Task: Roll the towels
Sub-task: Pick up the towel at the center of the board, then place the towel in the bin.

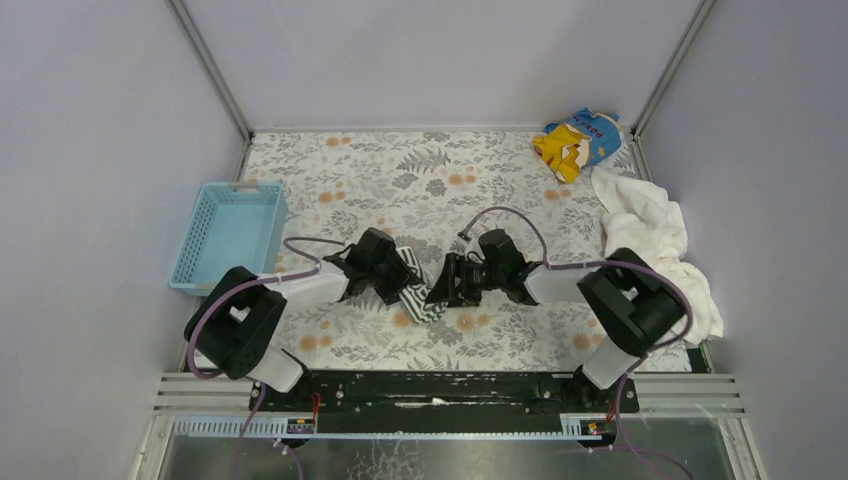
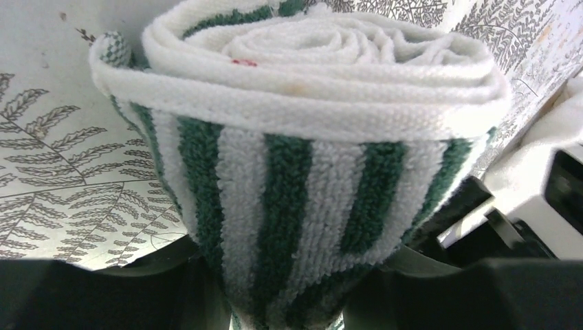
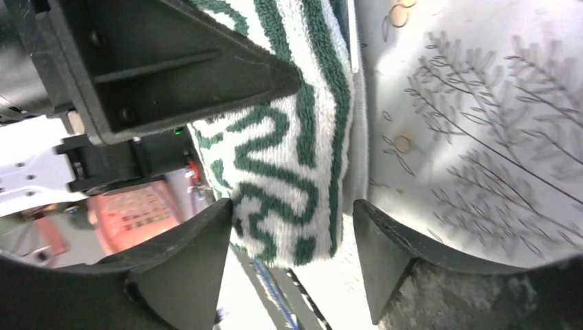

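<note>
The small striped towel lies rolled at the table's middle, between both grippers. In the left wrist view the roll shows its spiral end, with dark green and white stripes. My left gripper is shut on the roll, its jaws pinching the lower end. My right gripper is open; the roll's other end sits between its spread fingers, close to the left finger. The large white terry towel lies crumpled at the right edge, away from both grippers.
A yellow-and-blue printed cloth lies at the back right corner. A light blue basket stands at the left edge. The table carries a leaf-patterned cover. Grey walls close in the back and sides.
</note>
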Robot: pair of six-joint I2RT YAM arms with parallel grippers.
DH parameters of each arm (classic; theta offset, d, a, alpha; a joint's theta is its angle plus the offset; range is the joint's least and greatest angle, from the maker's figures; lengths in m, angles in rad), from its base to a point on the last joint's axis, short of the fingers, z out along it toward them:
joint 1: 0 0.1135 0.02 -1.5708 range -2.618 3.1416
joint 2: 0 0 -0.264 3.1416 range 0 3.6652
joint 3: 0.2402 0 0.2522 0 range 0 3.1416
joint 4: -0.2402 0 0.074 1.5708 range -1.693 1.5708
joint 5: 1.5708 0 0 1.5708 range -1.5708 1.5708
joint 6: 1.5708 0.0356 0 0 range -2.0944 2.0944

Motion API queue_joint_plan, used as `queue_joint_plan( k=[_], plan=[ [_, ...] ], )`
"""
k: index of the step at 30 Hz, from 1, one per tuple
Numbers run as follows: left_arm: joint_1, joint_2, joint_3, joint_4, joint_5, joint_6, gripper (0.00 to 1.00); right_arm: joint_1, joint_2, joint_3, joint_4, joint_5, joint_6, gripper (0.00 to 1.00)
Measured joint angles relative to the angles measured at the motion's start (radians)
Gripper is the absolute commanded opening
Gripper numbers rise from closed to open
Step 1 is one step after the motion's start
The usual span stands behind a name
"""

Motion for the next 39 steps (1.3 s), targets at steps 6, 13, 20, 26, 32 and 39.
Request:
queue_joint_plan(
  k=[6, 13, 20, 26, 32, 39],
  plan=[
    [0.000, 0.010, 0.029, -0.044, -0.013, 0.006, 0.37, 0.001, -0.194, 0.028, -0.320, 0.159, -0.207, 0.77],
    [0.045, -0.024, 0.080, -0.178, -0.058, 0.054, 0.36, 0.002, -0.352, 0.051, -0.537, 0.295, -0.342, 0.80],
    [0.238, -0.087, 0.211, -0.399, -0.106, 0.149, 0.37, 0.003, -0.481, 0.112, -0.642, 0.427, -0.449, 0.88],
    [0.513, -0.117, 0.406, -0.512, -0.106, 0.252, 0.38, 0.004, -0.528, 0.126, -0.691, 0.515, -0.528, 0.96],
    [0.819, -0.015, 0.640, -0.576, -0.076, 0.353, 0.38, 0.004, -0.528, 0.134, -0.718, 0.574, -0.595, 0.98],
    [1.028, 0.157, 0.752, -0.607, -0.040, 0.430, 0.38, 0.004, -0.528, 0.135, -0.727, 0.582, -0.633, 1.00]
  ],
)
